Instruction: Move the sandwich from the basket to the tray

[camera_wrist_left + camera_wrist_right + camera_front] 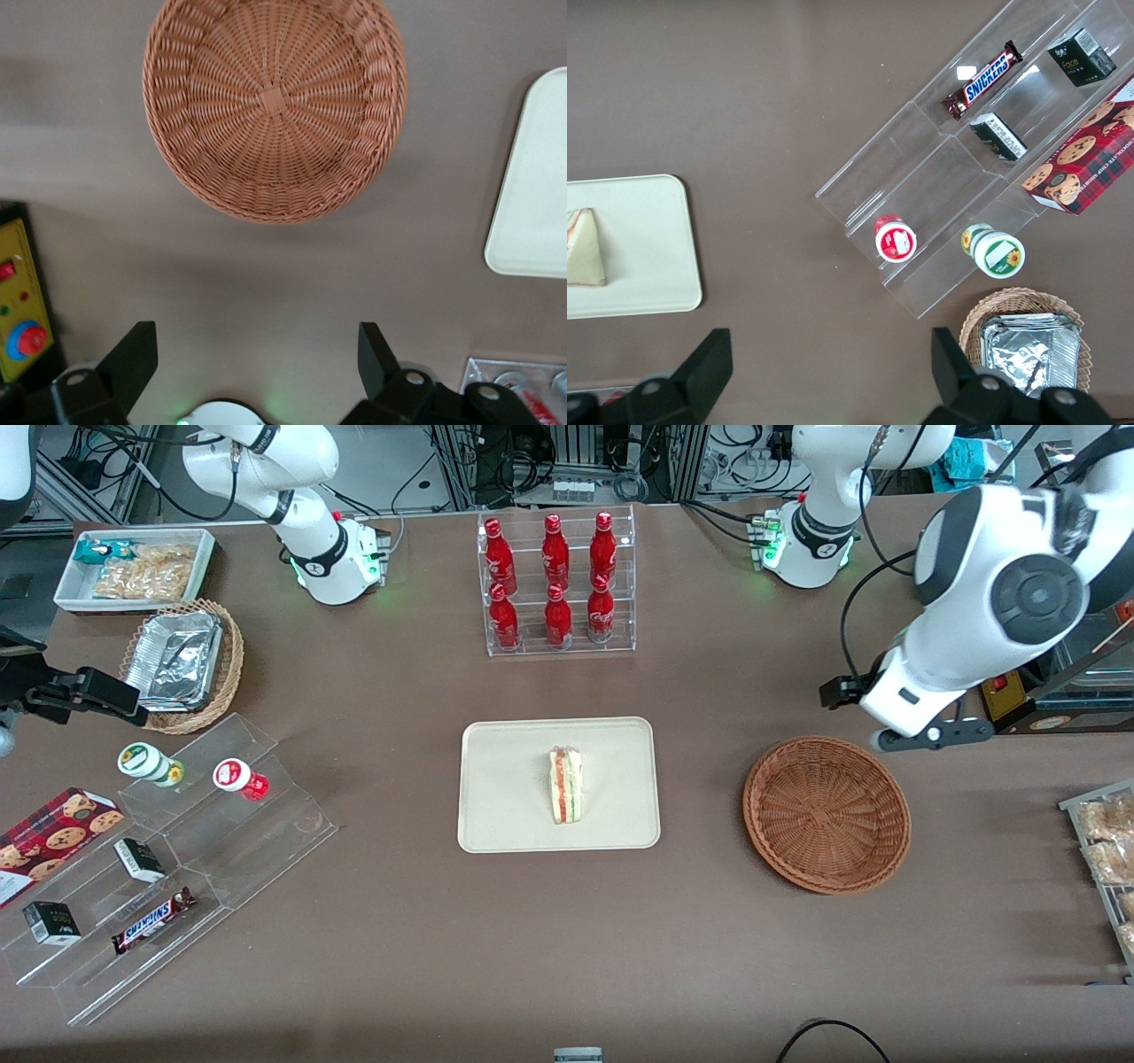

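- Pincer (257, 354) hangs wide open and holds nothing, above bare counter (567, 957) just beside the basket (827, 813), toward the working arm's end.
- Tray (496, 815) lies well apart from it, mid-counter.
- Sandwich (565, 784) rests on the tray, long axis running toward the front camera; the task looks done.
- Only the wrist view shows the spread fingers (133, 359); only the front view shows both sandwich and basket.

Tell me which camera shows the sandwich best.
The front view: the whole sandwich lies on the tray, filling layers showing. The right wrist view catches only part of it; the left wrist view shows none, just the empty basket below the open tool.
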`<state>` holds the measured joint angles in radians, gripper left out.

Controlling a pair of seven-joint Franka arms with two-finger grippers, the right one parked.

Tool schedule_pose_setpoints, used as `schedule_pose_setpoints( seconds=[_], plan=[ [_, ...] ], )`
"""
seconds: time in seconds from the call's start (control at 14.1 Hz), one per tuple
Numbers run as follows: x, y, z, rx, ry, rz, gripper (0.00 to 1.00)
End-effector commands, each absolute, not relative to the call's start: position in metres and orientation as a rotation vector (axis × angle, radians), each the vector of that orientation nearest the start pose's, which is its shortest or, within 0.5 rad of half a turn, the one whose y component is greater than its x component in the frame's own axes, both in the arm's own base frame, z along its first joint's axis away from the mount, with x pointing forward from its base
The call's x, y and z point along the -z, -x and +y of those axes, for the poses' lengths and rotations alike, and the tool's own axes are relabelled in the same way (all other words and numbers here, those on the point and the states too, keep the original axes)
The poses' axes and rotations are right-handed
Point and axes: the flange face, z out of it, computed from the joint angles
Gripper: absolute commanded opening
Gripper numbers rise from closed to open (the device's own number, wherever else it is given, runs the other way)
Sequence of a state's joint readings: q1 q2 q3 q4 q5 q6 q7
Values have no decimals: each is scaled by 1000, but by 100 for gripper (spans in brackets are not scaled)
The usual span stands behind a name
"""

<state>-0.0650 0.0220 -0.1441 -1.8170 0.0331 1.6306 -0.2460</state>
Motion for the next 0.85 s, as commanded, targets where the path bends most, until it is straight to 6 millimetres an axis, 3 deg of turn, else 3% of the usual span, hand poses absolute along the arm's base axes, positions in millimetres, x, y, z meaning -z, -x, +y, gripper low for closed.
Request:
schedule_pose_setpoints(
  seconds=[0.0, 0.21, 0.35, 0.78],
  plan=[
    [-541, -528, -86, -260, 3070, 107, 100],
    [-570, -534, -68, -184, 3083, 126, 100],
    [-581, -539, -44, -149, 3097, 55, 100],
    [-594, -538, -31, -106, 3135, 5, 100]
  ],
)
